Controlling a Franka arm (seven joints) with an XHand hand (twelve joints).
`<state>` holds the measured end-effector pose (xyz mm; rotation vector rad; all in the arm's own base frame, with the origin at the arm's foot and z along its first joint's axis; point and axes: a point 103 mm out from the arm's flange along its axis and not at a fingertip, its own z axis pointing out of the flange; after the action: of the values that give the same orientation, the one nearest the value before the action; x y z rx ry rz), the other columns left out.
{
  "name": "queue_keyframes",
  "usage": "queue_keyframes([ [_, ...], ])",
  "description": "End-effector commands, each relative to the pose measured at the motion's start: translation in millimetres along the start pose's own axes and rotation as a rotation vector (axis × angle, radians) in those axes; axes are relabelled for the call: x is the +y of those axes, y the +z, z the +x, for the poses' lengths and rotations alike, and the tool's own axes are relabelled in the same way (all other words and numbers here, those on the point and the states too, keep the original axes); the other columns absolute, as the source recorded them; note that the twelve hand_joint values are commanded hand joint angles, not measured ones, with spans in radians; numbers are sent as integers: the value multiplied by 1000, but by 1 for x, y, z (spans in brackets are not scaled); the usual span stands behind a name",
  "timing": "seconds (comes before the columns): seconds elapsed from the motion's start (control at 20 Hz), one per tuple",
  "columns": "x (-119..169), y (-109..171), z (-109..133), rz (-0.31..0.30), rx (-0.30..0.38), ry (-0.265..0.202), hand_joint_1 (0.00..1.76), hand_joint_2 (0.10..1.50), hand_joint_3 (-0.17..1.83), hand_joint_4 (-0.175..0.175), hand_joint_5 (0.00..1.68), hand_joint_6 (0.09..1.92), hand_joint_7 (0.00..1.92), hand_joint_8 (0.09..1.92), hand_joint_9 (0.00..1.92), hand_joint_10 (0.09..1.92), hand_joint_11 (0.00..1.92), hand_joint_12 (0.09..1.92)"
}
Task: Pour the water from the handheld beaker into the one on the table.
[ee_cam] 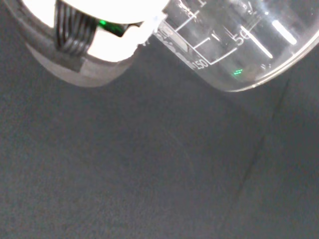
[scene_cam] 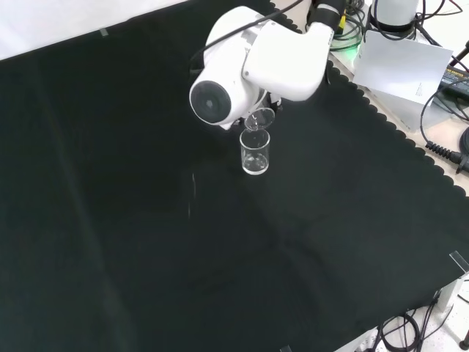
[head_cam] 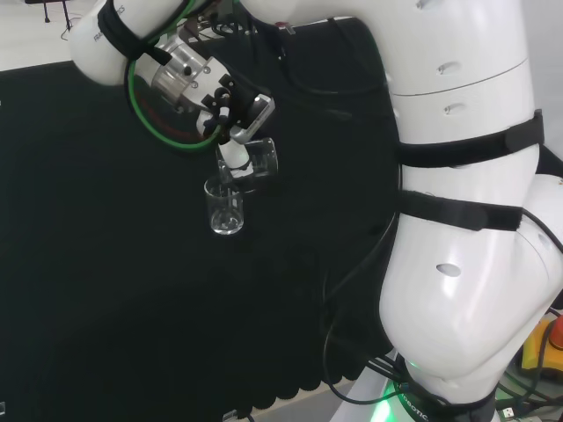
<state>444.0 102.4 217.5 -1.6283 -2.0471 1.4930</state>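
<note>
In the head view the hand (head_cam: 230, 119) grips a clear glass beaker (head_cam: 261, 161), fingers curled round its wall, and holds it tipped over with its mouth toward a second beaker (head_cam: 226, 207) standing upright on the black cloth (head_cam: 106, 290). The front view shows the tilted beaker's lip (scene_cam: 259, 118) directly above the standing beaker's rim, below the arm's white link (scene_cam: 253, 62). The wrist view shows the held beaker's printed scale marks (ee_cam: 219, 47) close up.

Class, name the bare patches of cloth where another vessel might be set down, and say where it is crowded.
Bare black cloth surrounds the upright clear glass beaker. Crowded directly above it: the hand tips a second clear beaker.
</note>
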Motion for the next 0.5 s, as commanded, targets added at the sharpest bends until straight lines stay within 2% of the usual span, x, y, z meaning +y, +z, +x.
queue_keyframes([
  [0.05,0,8,-19,-65,11,-30,1320,1013,-175,-175,1526,87,1573,87,1744,87,1504,620],
  [0.2,-1,10,-22,-113,26,-46,1320,1013,-175,-175,1526,87,1573,87,1744,87,1505,619],
  [0.5,-1,19,-30,-259,131,-109,1320,1013,-175,-175,1526,87,1573,87,1743,87,1506,618],
])
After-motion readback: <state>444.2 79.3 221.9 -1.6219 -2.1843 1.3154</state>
